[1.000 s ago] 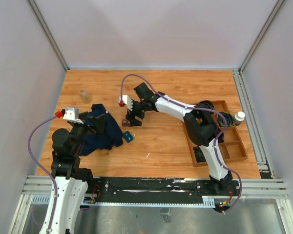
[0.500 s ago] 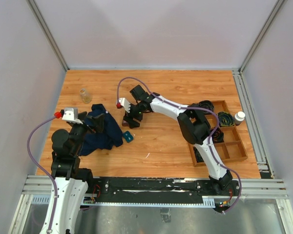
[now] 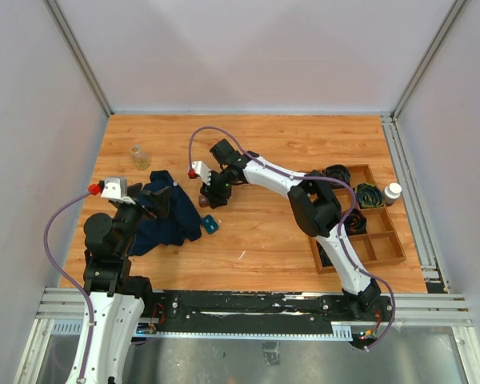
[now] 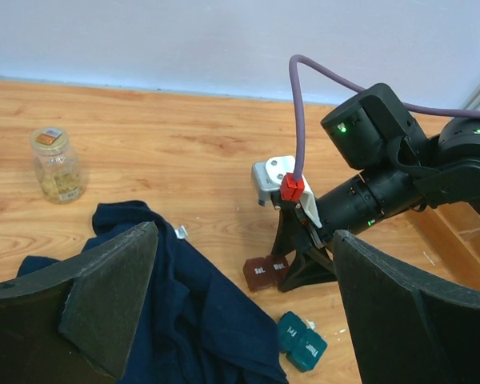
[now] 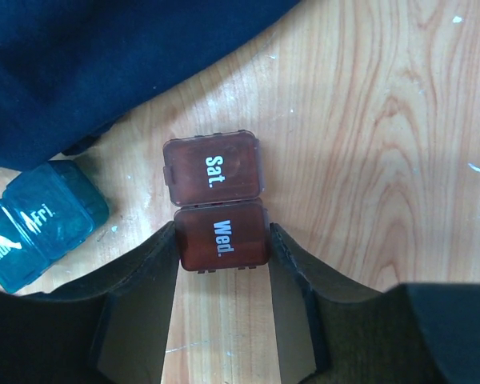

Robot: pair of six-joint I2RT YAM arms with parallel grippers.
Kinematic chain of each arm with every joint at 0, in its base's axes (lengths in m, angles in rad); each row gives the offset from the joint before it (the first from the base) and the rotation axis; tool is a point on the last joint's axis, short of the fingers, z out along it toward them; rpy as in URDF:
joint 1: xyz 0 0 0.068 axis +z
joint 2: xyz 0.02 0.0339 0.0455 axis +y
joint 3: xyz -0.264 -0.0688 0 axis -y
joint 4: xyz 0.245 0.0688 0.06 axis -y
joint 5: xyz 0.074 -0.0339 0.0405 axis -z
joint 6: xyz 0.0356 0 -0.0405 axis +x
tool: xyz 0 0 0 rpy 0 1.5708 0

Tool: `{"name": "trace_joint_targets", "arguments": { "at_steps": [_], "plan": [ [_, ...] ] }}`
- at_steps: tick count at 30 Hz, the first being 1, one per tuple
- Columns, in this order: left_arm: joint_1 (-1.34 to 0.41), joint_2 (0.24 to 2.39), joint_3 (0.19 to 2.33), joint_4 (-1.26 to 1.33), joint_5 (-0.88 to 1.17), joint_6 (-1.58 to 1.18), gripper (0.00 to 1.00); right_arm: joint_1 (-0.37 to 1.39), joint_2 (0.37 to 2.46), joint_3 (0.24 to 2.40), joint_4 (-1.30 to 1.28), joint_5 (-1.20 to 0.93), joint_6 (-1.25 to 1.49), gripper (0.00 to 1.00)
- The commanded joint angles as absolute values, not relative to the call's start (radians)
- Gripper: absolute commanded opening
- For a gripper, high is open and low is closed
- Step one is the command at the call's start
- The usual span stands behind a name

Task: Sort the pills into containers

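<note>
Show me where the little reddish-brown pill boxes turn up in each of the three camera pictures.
Top external: the reddish-brown boxes lie left of centre, mostly hidden under the right gripper.
Left wrist: lower middle, at the foot of that gripper.
Right wrist: centre, the "Wed." one between the fingers.
Shared landmark: the teal boxes lying beside them in every view.

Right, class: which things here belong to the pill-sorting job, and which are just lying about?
Job: reddish-brown boxes, teal boxes, right gripper gripping one, possibly the clear jar.
Lying about: navy cloth, wooden tray, white bottle.
</note>
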State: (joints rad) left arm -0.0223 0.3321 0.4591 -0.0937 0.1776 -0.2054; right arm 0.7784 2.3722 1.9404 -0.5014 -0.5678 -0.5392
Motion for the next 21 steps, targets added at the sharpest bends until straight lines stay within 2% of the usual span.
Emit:
{"name": "trace_joint_targets", "arguments": {
  "at_steps": [1, 6, 12, 15, 18, 21],
  "plan": [
    [-0.018, 0.320, 0.488, -0.078, 0.179, -0.190, 0.94, 0.788, 2.351, 1.950, -0.569, -0.632, -0.589, 0.31],
    [-0.018, 0.318, 0.489, -0.070, 0.227, -0.190, 0.94, 0.765, 2.243, 1.837, -0.571, -0.679, -0.640, 0.21],
    [-0.018, 0.357, 0.455, 0.030, 0.462, -0.265, 0.94, 0.714, 2.019, 1.559, -0.474, -0.696, -0.672, 0.16],
    [-0.018, 0.399, 0.451, 0.083, 0.591, -0.376, 0.94, 0.690, 1.892, 1.424, -0.452, -0.691, -0.702, 0.15],
    [-0.024, 0.415, 0.398, 0.255, 0.674, -0.614, 0.93, 0.680, 1.776, 1.307, -0.465, -0.674, -0.747, 0.15],
    [-0.084, 0.418, 0.383, 0.297, 0.645, -0.771, 0.92, 0.679, 1.635, 1.216, -0.484, -0.661, -0.790, 0.15]
  ]
}}
